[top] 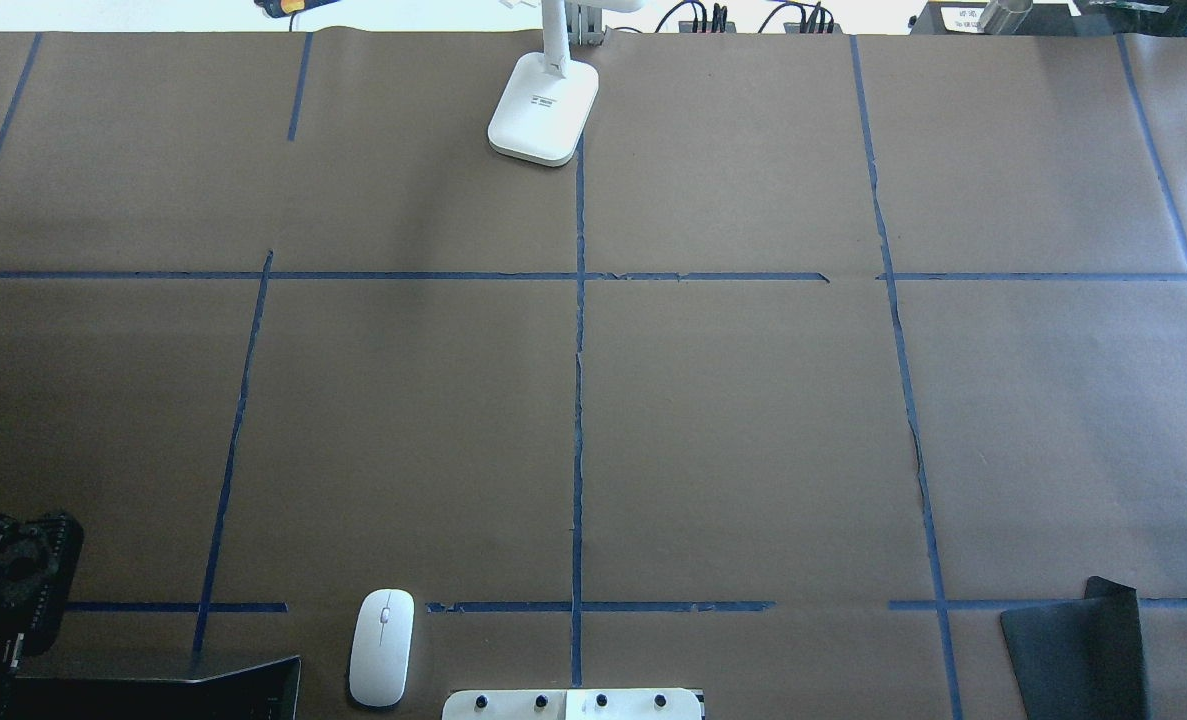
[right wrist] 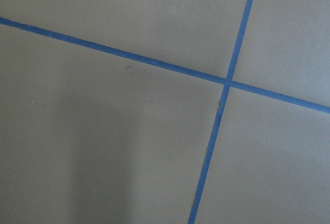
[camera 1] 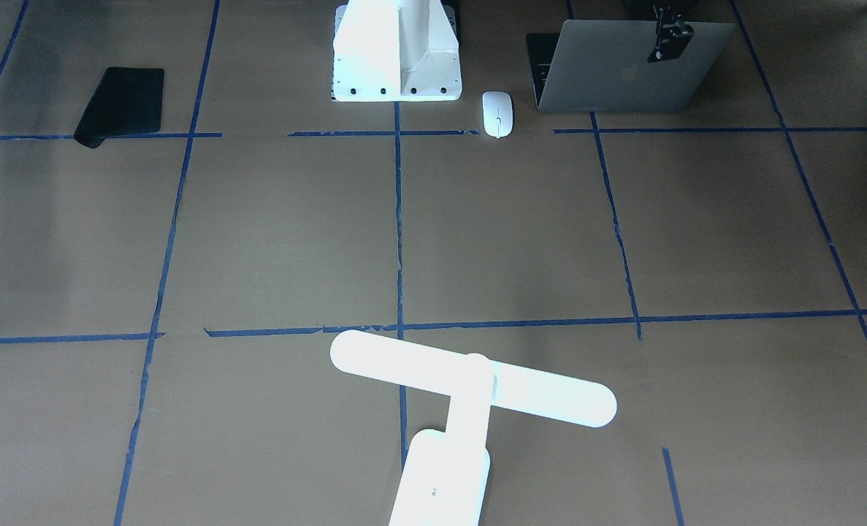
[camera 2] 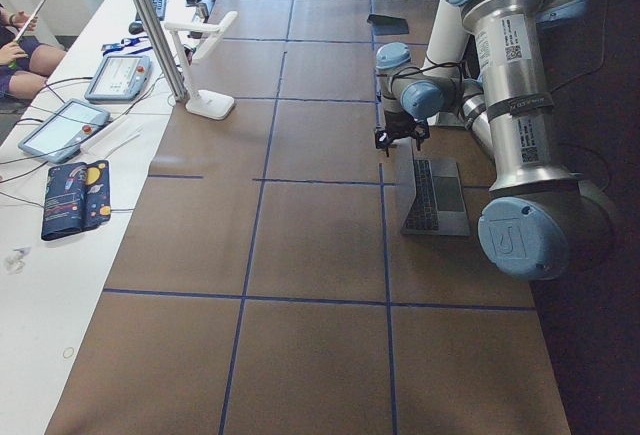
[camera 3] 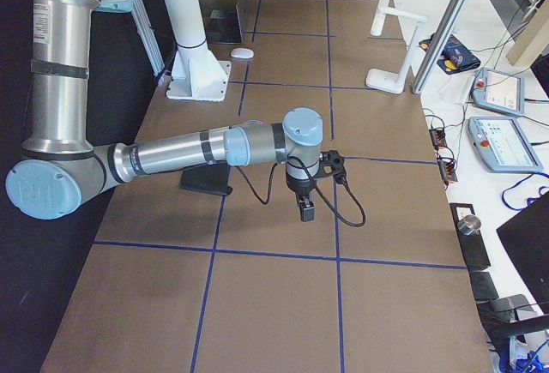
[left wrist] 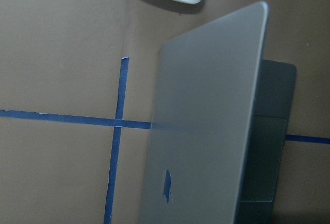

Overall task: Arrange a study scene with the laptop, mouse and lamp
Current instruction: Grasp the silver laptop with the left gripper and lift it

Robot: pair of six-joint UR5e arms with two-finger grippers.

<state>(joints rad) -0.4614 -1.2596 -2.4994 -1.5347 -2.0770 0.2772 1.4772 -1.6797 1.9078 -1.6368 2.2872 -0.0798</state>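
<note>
Overhead: laptop (top: 203, 690) cut off at near side, lamp (top: 543, 110) head cut off at far side. Jaws of left gripper (camera 1: 663, 50) open; those of right gripper (camera 3: 306, 212) too small to read.

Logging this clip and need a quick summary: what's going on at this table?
The left end effector is at the top edge of the lid of the open laptop; it does not grip the lid. The mouse lies beside the laptop. The lamp stands untouched on the far side of the table. The right end effector hangs over brown paper, away from all three.
</note>
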